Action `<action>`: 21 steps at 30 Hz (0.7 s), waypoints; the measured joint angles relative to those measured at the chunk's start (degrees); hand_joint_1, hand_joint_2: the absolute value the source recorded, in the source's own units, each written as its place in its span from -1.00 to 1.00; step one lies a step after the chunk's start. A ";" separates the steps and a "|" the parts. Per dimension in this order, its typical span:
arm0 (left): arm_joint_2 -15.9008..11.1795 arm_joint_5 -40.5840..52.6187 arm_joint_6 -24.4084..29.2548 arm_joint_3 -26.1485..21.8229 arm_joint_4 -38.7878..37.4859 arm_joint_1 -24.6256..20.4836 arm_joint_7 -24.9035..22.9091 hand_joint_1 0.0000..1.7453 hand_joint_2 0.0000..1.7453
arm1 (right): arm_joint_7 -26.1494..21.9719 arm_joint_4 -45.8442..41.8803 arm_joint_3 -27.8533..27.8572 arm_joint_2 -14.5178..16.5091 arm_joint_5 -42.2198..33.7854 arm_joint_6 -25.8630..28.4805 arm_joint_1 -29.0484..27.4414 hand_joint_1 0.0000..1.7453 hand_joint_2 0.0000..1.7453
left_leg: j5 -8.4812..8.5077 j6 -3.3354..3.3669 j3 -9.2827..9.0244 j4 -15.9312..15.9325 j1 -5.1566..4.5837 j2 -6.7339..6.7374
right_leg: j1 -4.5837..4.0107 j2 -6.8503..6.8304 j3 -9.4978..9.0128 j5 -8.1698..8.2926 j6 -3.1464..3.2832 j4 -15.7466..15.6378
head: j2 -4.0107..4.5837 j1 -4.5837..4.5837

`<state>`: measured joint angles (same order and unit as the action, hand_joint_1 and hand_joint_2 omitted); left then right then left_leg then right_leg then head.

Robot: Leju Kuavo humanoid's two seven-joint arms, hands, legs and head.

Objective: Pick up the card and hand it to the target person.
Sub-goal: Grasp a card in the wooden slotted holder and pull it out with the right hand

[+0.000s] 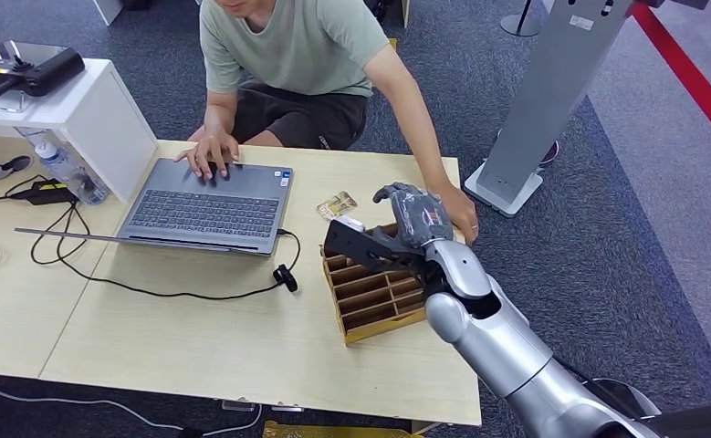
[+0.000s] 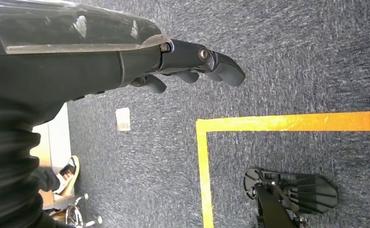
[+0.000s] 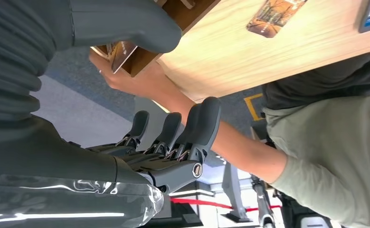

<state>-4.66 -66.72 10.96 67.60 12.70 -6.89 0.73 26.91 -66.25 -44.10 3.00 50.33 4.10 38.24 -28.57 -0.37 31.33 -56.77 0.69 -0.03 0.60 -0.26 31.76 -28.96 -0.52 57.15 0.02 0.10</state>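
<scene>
Fingers (image 3: 192, 128) spread, apparently empty; card (image 1: 337, 204) lies apart on table (image 1: 196, 338).

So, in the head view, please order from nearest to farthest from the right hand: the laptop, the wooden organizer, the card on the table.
From the right hand:
1. Organizer, directly under it.
2. Card, just beyond on the table.
3. Laptop, farther left.
</scene>
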 joint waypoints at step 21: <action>0.01 -0.62 0.69 0.00 0.00 0.31 0.15 -1.00 1.00 | 5.32 -1.83 0.27 -0.12 1.87 2.84 -1.34 -0.10 1.00 | 0.00 0.00 -0.03 0.00 0.00 0.03 | 0.00 0.02 0.02 0.00 0.00 -0.01 | 0.00 0.00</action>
<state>-4.66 -67.34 11.66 67.60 12.70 -6.57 0.87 32.23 -68.08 -43.82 2.88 52.20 6.93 36.90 -28.57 -0.37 31.30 -56.78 0.69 -0.01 0.60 -0.24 31.77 -28.96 -0.52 57.15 0.02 0.10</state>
